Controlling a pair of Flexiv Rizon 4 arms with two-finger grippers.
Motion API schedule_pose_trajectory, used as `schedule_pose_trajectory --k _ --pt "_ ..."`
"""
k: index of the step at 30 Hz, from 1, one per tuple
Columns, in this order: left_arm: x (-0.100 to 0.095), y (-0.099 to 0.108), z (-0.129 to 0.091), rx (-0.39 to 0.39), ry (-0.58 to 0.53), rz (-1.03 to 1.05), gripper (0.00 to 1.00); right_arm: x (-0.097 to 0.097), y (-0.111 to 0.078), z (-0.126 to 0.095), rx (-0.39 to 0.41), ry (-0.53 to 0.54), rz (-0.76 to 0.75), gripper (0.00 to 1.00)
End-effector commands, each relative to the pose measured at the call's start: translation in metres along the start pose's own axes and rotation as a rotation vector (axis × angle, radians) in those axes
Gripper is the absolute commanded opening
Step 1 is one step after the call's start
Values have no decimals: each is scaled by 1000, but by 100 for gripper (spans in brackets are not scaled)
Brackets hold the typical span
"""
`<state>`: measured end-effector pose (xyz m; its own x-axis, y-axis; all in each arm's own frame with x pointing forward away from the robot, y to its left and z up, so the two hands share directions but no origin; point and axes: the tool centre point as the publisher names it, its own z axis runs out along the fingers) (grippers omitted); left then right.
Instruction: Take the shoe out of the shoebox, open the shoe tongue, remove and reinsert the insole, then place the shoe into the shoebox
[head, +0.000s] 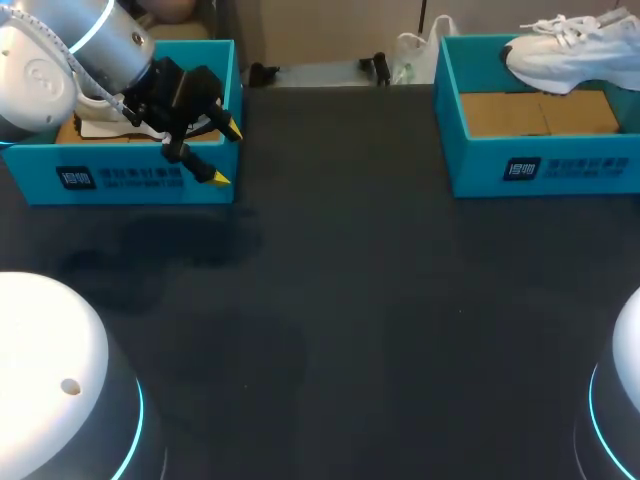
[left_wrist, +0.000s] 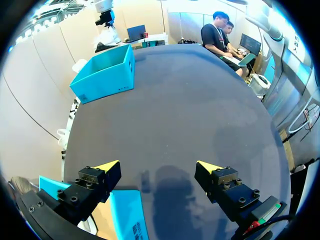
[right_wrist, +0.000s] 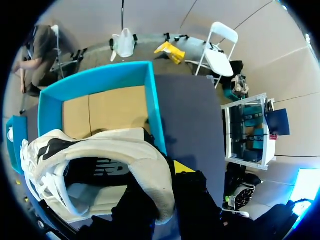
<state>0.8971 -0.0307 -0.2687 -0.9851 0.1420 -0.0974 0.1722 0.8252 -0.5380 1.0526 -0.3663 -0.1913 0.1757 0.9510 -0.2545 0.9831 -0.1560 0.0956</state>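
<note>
Hanging over the teal shoebox (head: 540, 165) at the desk's far right, the white shoe (head: 570, 50) is clear of the box's cardboard floor. In the head view its long axis runs roughly across the desk. The end toward the desk's middle dips a little and looks to be the toe. The laces lie on top near the middle of its length, and the far end runs out of sight at the edge.

In the right wrist view the shoe (right_wrist: 100, 165) sits with its dark-lined opening facing the camera, the laces away at the far end. The right fingers (right_wrist: 195, 200) pinch the wall of the opening, one black finger inside the shoe and the other outside with a yellow tip showing beside the white upper. Beneath and ahead of the shoe lies the shoebox (right_wrist: 152, 105), its brown floor bare.

The left arm comes in at the head view's far left corner, bent down over a second teal box (head: 130, 180). The left fingers (head: 218, 178) are spread wide with nothing between them, their tips above that box's near right corner. From the left wrist view these fingers (left_wrist: 107, 166) stand well apart above the dark desk (left_wrist: 190, 115) and the box's edge, looking across toward the shoebox (left_wrist: 105, 75) on the far side
</note>
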Motion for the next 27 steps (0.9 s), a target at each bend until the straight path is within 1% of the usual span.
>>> schedule_pose_trajectory --k 1,2,10,17,20,27 --pt "0 0 0 -4 1 0 100 4 -6 2 -26 -4 14 0" --pt "0 0 0 -4 1 0 100 6 -6 3 -45 -6 18 0" --pt "0 0 0 -4 1 0 100 20 -3 11 -91 -11 20 0" --pt "0 0 0 -4 1 0 100 35 2 27 -114 -19 17 0" --pt "0 0 0 -4 1 0 100 39 3 35 -124 -34 14 0" --pt "0 0 0 -4 1 0 100 45 6 51 -137 -22 33 0"
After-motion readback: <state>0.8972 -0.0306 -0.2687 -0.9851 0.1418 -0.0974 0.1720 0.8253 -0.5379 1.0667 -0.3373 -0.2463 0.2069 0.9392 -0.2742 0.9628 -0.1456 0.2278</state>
